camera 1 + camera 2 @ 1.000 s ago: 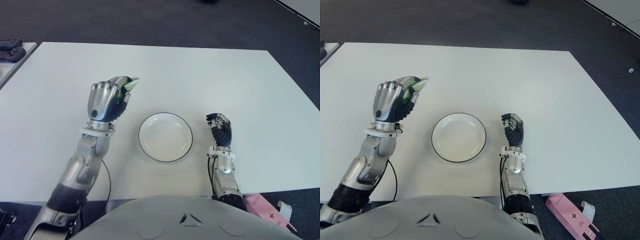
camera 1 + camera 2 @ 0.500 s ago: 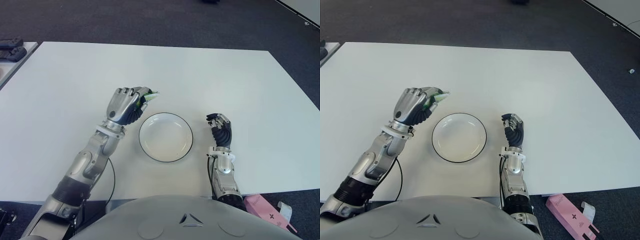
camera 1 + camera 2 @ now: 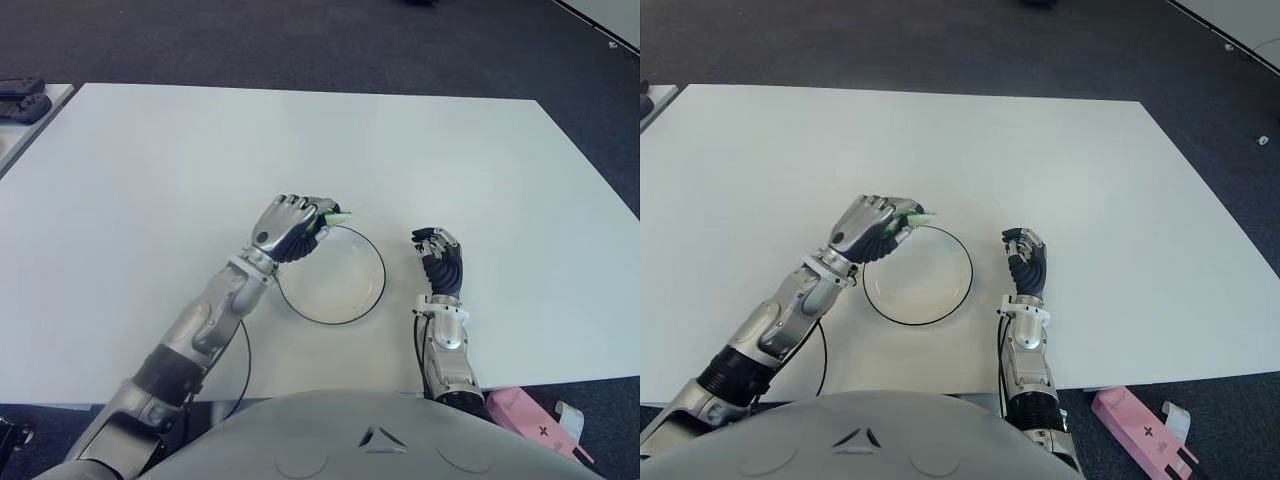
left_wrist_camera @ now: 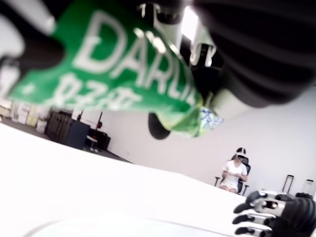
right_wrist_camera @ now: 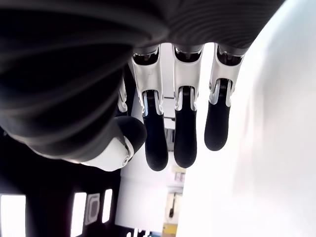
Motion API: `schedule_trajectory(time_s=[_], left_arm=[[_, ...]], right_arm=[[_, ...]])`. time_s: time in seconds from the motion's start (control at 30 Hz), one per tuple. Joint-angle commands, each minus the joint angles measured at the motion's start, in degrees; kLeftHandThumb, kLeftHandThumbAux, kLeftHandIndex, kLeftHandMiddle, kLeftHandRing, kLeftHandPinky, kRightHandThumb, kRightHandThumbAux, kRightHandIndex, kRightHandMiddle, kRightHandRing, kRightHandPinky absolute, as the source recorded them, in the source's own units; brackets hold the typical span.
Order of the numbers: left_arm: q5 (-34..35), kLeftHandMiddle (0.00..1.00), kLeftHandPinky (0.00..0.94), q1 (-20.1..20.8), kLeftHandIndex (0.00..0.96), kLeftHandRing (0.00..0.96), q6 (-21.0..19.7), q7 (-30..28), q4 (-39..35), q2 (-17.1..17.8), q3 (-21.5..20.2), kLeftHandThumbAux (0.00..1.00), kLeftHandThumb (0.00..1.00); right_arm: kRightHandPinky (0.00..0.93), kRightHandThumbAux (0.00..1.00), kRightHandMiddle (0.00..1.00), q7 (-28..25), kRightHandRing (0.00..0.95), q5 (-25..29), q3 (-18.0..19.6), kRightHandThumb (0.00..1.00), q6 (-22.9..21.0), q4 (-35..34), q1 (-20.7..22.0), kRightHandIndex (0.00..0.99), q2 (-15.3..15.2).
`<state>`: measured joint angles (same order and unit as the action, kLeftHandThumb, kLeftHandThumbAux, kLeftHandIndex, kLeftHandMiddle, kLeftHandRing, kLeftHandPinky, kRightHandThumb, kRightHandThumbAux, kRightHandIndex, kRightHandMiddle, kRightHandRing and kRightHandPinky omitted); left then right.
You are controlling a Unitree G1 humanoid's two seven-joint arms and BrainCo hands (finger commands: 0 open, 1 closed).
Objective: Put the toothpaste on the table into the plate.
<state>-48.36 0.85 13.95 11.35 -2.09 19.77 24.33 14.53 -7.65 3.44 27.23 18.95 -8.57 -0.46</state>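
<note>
Over the plate's [image 3: 345, 300] left rim, left hand [image 3: 288, 228] clenched around the green toothpaste [image 3: 333, 218].

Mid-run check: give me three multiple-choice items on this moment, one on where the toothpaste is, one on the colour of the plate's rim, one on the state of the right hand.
1. Where is the toothpaste?
A. Flat on the table beside the plate
B. In the left hand, at the plate's left rim
C. In the right hand

2. What colour line runs round the rim of the plate?
A. Black
B. Red
C. Gold

3. What is the right hand doing?
A. Gripping the plate
B. Holding the tube
C. Holding nothing, beside the plate on its right

Answers:
1 B: the left hand is closed round the green tube, whose end pokes over the rim.
2 A: a thin dark line circles the white plate.
3 C: its wrist view shows the fingers with nothing between them.
</note>
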Motion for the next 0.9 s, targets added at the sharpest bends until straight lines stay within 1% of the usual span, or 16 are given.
schedule_trajectory(time_s=[0.03, 0.1, 0.23, 0.33, 0.47, 0.67, 0.8, 0.9], left_arm=[[-0.9, 0.881, 0.891, 1.9, 0.442, 0.89, 0.5, -1.9, 3.6, 0.0, 1.9, 0.699, 0.741], [-1.3, 0.879, 0.892, 2.1, 0.442, 0.89, 0.6, -1.8, 3.9, 0.1, 2.3, 0.7, 0.741], [-6.2, 0.871, 0.893, 3.2, 0.442, 0.889, 1.3, 1.0, 6.3, 0.3, 5.1, 0.7, 0.739], [-7.2, 0.869, 0.894, 3.4, 0.442, 0.889, 1.5, 1.7, 7.0, 0.4, 5.8, 0.7, 0.738], [-7.8, 0.87, 0.895, 3.2, 0.442, 0.894, 1.9, -0.2, 6.5, 1.1, 7.1, 0.7, 0.736], [-6.9, 0.87, 0.893, 3.0, 0.442, 0.898, 2.4, -3.6, 6.1, 1.9, 8.1, 0.7, 0.733], [-5.6, 0.866, 0.888, 2.8, 0.442, 0.894, 3.7, -4.2, 7.7, 2.2, 8.8, 0.7, 0.732], [-3.1, 0.861, 0.887, 2.1, 0.442, 0.889, 3.9, -6.1, 8.0, 1.9, 8.4, 0.7, 0.732]], right_arm=[[0.406, 0.731, 0.459, 0.2, 0.427, -0.4, 0.0, 0.708, -1.6, 0.4, -1.3, 0.428, 0.4], [0.404, 0.731, 0.46, 0.2, 0.427, -0.4, 0.0, 0.708, -1.7, 0.2, -1.4, 0.427, 0.4], [0.403, 0.731, 0.46, 0.3, 0.426, -0.4, 0.1, 0.708, -1.9, 0.4, -1.4, 0.427, 0.3], [0.409, 0.732, 0.461, 0.3, 0.427, -0.4, 0.2, 0.708, -1.9, 0.6, -1.4, 0.427, 0.2], [0.409, 0.732, 0.461, 0.2, 0.428, -0.3, 0.3, 0.708, -1.9, 0.8, -1.4, 0.428, 0.1], [0.408, 0.732, 0.462, -0.1, 0.429, 0.0, 0.3, 0.708, -1.0, 1.1, -1.4, 0.428, 0.0], [0.413, 0.733, 0.467, -0.5, 0.431, 0.1, 0.2, 0.708, -1.3, 1.2, -1.4, 0.427, -0.2], [0.421, 0.733, 0.47, -0.4, 0.432, 0.0, 0.2, 0.708, -1.2, 1.4, -1.3, 0.426, -0.3]])
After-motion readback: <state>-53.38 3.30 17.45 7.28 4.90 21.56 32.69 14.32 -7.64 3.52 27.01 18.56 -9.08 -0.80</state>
